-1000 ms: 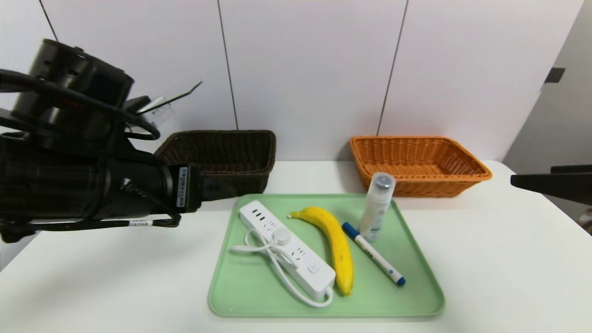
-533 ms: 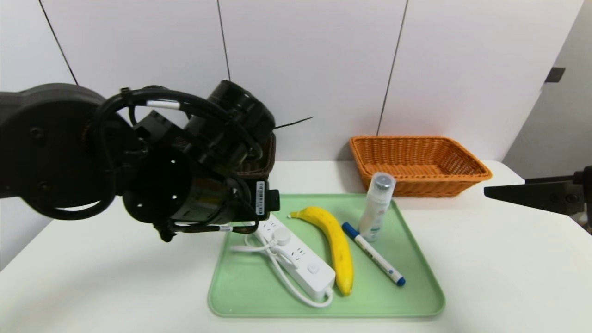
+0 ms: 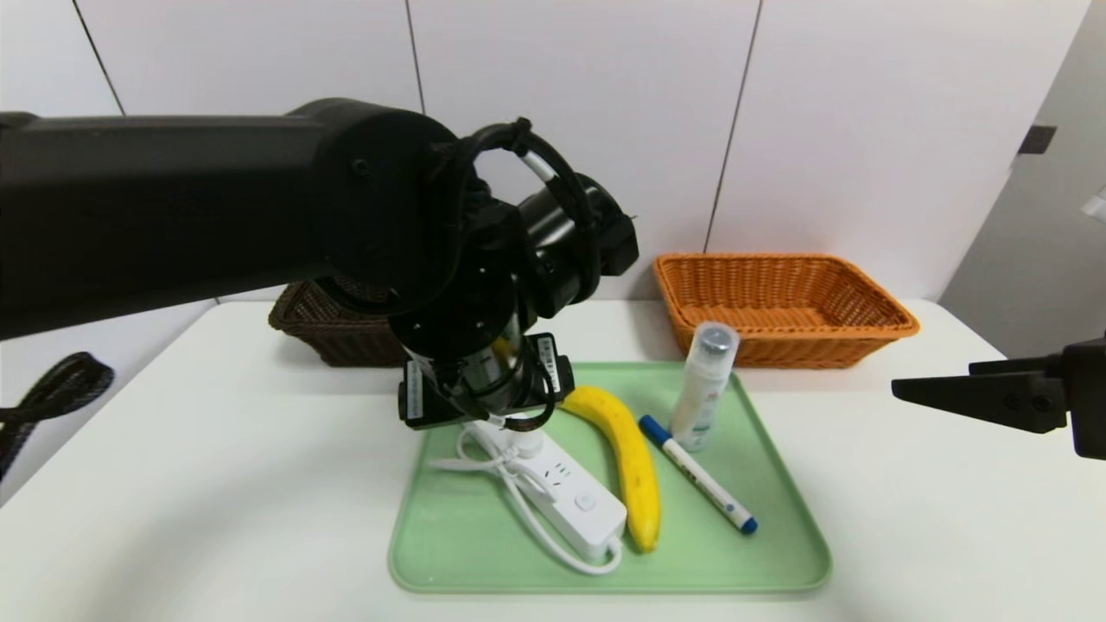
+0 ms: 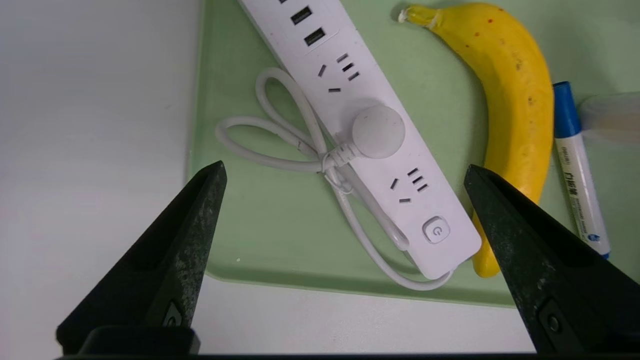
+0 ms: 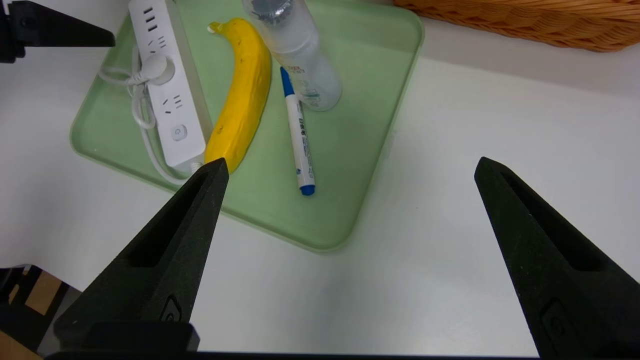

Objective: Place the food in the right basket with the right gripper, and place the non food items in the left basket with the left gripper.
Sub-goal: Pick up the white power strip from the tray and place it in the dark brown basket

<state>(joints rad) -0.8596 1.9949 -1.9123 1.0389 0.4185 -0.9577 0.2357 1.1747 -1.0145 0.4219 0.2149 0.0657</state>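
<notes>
in the head view the left hand (image 3: 484,406) hangs over the far left part of the green tray (image 3: 778,553), just above the far end of the power strip (image 3: 562,492), and its fingers are hidden under the wrist here. the strip lies with its long axis from far-left to near-right, and the banana (image 3: 631,466) lies just beside it, almost parallel. the pen (image 3: 700,475) and the small bottle (image 3: 704,384) are more to the right on the tray. the dark left basket (image 3: 333,333) is behind the arm and the orange right basket (image 3: 778,298) is behind the tray; i see nothing in the orange one. the right hand (image 3: 968,393) waits apart, right of the tray. in the left wrist view the left hand is spread wide and holds nothing; the strip crosses diagonally between its fingers (image 4: 195,215), so i think the wrist needs some turn to close across the short side. in the right wrist view the right hand (image 5: 350,175) is also spread and empty, above the tabletop (image 5: 450,150) near the tray, and the banana's long axis points about toward it.
</notes>
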